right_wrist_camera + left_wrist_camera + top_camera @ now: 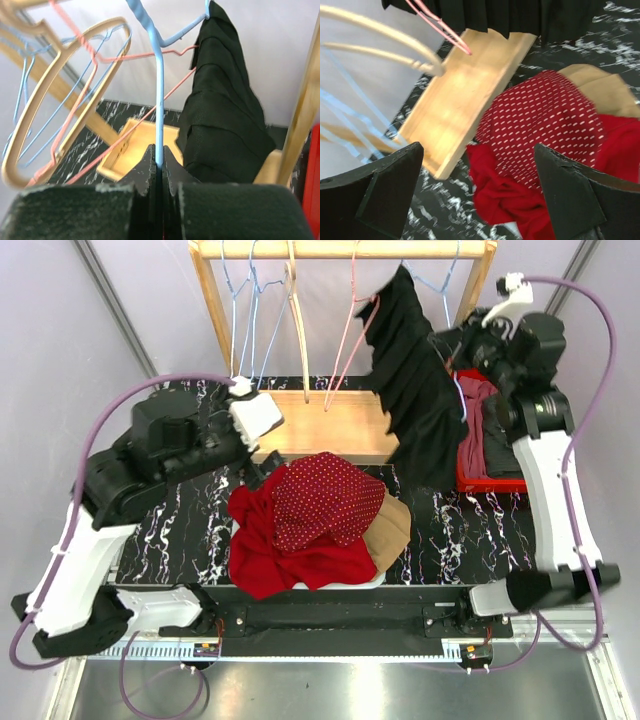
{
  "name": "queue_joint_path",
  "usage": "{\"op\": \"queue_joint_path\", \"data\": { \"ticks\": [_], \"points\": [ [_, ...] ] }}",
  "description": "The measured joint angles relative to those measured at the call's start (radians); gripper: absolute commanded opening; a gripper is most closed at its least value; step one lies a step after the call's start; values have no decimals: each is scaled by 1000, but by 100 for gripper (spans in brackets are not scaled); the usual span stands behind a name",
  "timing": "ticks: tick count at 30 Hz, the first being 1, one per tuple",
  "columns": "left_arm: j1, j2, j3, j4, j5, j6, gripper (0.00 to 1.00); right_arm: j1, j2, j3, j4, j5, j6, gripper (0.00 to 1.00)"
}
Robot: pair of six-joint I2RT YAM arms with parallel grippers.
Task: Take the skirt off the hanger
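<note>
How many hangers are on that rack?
5: two blue hangers at left, a wooden hanger, a pink hanger, a blue hanger beside the skirt. More may be hidden.

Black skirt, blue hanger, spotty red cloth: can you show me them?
black skirt (415,400), top view, its pleated middle.
blue hanger (159,110), right wrist view, its straight wire.
spotty red cloth (545,125), left wrist view, its dotted middle.

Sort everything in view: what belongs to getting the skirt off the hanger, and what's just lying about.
Belongs to the job:
black skirt
blue hanger running up to the skirt's top
right gripper, shut on that hanger's wire
wooden rack

Lying about:
red dotted garment
plain red cloth
tan garment
wooden hanger
pink hanger
red bin
</note>
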Motion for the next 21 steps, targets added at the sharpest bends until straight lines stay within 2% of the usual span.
{"op": "queue_joint_path", "data": {
  "ticks": [6,13,21],
  "points": [
    [-92,134,0,72,76,-58,99,12,-224,-150,-89,-4,4,0],
    [-229,332,31,146,128,-101,99,13,-463,-207,-158,-8,23,0],
    [-372,463,184,183,172,-158,99,14,-543,-241,-199,1,27,0]
  ]
}}
